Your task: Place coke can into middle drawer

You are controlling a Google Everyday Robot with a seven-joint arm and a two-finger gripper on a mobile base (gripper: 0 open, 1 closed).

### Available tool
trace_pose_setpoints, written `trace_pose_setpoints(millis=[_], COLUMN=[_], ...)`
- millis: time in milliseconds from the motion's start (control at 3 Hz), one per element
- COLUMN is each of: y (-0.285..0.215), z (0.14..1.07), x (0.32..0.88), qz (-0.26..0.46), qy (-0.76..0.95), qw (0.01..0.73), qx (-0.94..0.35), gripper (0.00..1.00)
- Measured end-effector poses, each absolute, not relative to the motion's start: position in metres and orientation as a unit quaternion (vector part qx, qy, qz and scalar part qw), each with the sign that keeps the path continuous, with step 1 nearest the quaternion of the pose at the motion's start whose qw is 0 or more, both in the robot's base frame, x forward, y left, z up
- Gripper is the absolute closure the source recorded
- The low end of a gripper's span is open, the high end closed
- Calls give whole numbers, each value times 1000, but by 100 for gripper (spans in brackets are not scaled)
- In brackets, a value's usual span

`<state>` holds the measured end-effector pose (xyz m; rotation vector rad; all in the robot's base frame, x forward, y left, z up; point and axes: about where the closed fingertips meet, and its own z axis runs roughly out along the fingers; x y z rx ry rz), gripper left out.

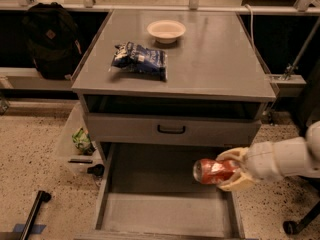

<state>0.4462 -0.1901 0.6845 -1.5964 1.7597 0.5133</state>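
1 can (pixel 214 171) in gripper (pixel 229 170) over drawer (pixel 160 211)

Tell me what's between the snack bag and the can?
The closed drawer front with its black handle, seen in the camera view. The gripper holds the can over the open drawer's right side.

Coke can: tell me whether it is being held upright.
No: the coke can lies sideways in the gripper, silver end pointing left, over the open middle drawer's right side.
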Motion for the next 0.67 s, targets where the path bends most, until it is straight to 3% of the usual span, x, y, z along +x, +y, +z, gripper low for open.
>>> trace_pose_setpoints(millis=[667], y=[-131], z=[525], x=[500], qz=[272], qy=[683], qw=[345], qx=[-584], gripper=[100])
